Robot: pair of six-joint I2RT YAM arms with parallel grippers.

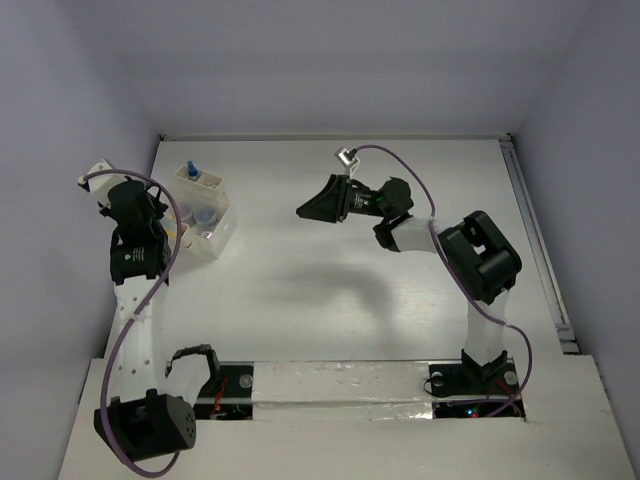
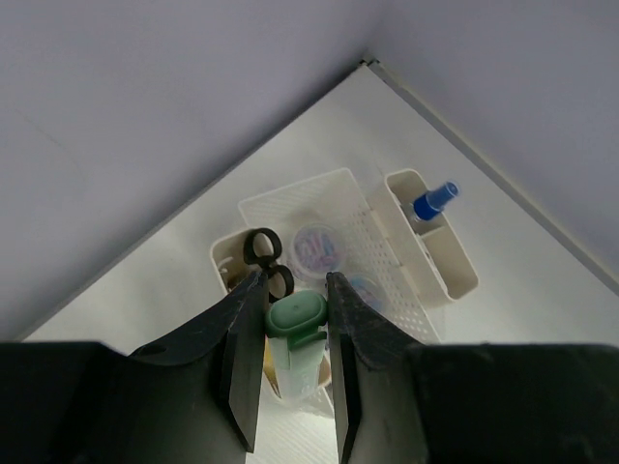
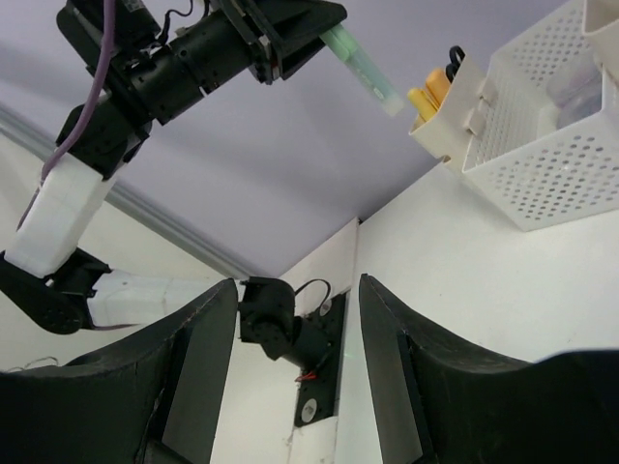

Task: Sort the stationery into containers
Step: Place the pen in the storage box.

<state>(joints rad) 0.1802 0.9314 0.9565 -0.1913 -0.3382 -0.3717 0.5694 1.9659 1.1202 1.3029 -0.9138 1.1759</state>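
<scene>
My left gripper [image 2: 295, 290] is shut on a green marker [image 2: 298, 319] and holds it tip-down above the off-white containers [image 2: 338, 208]. The right wrist view shows the marker [image 3: 363, 63] hanging over a side bin with yellow and orange markers [image 3: 428, 94]. Black-handled scissors [image 2: 264, 253] stand in that bin. A blue-capped pen [image 2: 433, 201] stands in the other side bin. Two clear jars [image 2: 317, 246] lie in the perforated middle bin. In the top view the left gripper [image 1: 160, 212] is beside the bins [image 1: 212, 232]. My right gripper [image 1: 318, 205] is open and empty above mid-table.
The bins sit at the table's far left by the side wall. The right gripper [image 3: 295, 387] faces the left arm's base [image 3: 280, 324] across bare white table. A rail [image 1: 535, 240] runs along the table's right edge.
</scene>
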